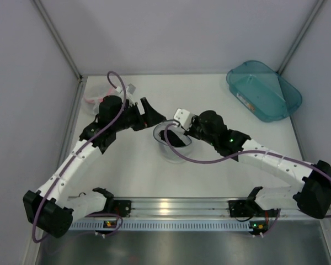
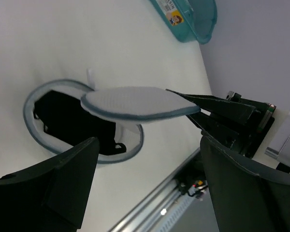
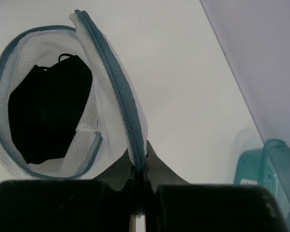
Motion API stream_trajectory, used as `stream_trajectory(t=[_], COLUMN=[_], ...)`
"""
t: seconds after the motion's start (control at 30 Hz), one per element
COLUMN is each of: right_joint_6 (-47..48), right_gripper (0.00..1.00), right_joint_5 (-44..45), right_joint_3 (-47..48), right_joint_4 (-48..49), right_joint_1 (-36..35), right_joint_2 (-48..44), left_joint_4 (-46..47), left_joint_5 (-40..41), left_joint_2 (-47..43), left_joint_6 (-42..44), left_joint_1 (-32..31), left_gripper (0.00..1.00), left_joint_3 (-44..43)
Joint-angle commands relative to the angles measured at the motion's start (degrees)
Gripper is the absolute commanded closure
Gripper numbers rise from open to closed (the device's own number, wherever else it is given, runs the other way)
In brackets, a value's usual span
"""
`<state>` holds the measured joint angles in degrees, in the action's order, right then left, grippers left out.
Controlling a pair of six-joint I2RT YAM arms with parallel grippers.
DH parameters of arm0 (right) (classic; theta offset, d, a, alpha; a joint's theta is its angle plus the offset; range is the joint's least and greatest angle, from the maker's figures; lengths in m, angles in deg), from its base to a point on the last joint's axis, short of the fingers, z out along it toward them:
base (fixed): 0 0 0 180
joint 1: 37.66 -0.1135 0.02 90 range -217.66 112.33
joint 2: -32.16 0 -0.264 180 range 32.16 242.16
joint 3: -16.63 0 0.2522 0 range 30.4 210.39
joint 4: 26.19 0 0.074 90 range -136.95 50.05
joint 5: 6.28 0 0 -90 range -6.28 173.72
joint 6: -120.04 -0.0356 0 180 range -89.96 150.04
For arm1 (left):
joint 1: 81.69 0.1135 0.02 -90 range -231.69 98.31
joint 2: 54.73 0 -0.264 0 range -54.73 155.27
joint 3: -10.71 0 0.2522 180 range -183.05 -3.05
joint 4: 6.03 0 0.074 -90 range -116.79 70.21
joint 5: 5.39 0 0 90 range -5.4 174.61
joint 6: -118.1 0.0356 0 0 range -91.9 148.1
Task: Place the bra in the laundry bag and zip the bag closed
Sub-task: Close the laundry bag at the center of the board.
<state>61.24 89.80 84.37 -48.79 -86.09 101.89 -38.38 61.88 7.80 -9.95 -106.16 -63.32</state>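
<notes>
The laundry bag [image 1: 166, 150] lies in the middle of the table, its two halves parted. The black bra [image 3: 48, 111] rests inside the lower half [image 3: 0, 82]. My right gripper [image 3: 140, 162] is shut on the grey zip rim of the upper half [image 3: 113, 82] and holds it raised on edge. In the left wrist view this lid [image 2: 135, 102] hovers over the bra [image 2: 72, 123], pinched by the right gripper [image 2: 193, 104]. My left gripper [image 2: 150, 183] stands open and holds nothing. It hangs just left of the bag [image 1: 153, 112], apart from it.
A teal plastic bin [image 1: 265, 91] sits at the back right. A round mesh bag with a pink rim [image 1: 94, 96] lies at the back left, behind the left arm. The metal rail [image 1: 171, 207] with both arm bases runs along the near edge.
</notes>
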Motion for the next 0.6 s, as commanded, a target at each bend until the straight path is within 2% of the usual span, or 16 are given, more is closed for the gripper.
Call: stream_trajectory(t=[0.0,0.03,0.3,0.57], right_joint_6=[-2.8,-3.3,-3.8,-3.4], right_gripper=[1.0,1.0,1.0,1.0], right_joint_5=[11.6,14.1,17.6,20.8], right_joint_3=[0.8,1.0,2.5,4.0], right_joint_4=[2.2,3.2,3.2,4.1], right_joint_1=[-2.5,-3.0,-7.9,-12.4], right_joint_2=[2.1,2.7,5.0,6.6], left_joint_4=[-1.7,-1.7,5.1,7.0], left_joint_5=[-1.6,-1.5,-4.3,-5.1], left_joint_2=[0.7,1.1,7.9,12.9], left_joint_6=[-16.7,-17.8,-30.4,-34.8], left_joint_1=[0.0,0.0,0.0,-0.2], left_gripper=[0.08,0.07,0.06,0.1], left_joint_3=[3.0,3.1,3.1,2.5])
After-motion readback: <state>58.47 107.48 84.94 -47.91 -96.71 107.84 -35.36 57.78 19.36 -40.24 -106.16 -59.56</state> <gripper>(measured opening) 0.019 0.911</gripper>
